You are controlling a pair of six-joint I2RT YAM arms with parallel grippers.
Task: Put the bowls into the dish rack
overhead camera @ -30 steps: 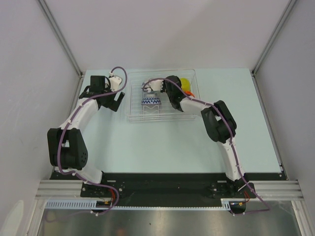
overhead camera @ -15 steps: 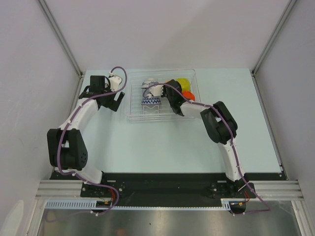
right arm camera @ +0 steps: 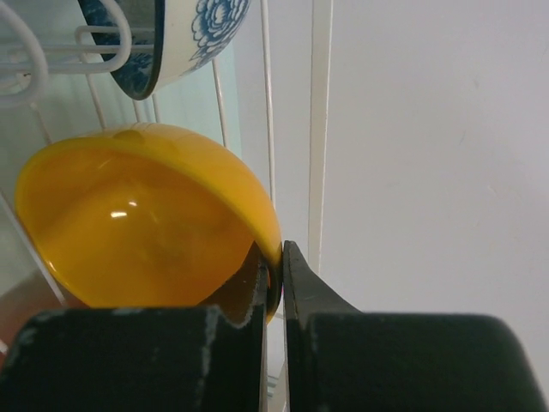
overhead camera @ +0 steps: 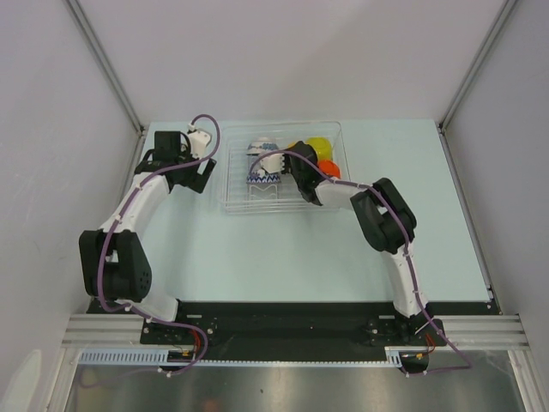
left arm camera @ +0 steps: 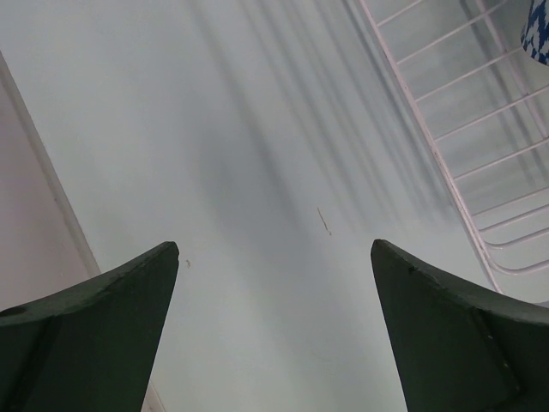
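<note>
Worktop: a pale-green flat worktop (overhead camera: 283, 257), with both arm bases bolted along its near edge.

Left end effector: the left end effector (overhead camera: 204, 178) hangs over bare worktop near the far-left corner, just left of the rack. Its dark fingers (left arm camera: 103, 318) are spread wide and hold nothing.

Dish rack: a clear plastic rectangular dish rack (overhead camera: 236, 206) with thin white prongs sits at the middle of the far edge. In the left wrist view its white wire edge (left arm camera: 429, 137) runs just beside the left end effector.

Right end effector: the right end effector (overhead camera: 294, 156) reaches into the rack from the near-right. In its wrist view it (right arm camera: 279, 262) is clenched on the rim of a glossy orange-yellow round bowl (right arm camera: 129, 223).

Held bowl: it is tilted on edge among the prongs inside the rack.

Other bowls in rack: a white round bowl with a blue zigzag band (overhead camera: 264, 176) is in the left half. A yellow-green glossy round bowl (overhead camera: 320, 148) and an orange-red glossy bowl (overhead camera: 330, 169) are in the far-right part. A white bowl with blue print (right arm camera: 171, 34) stands just left of the held bowl.
</note>
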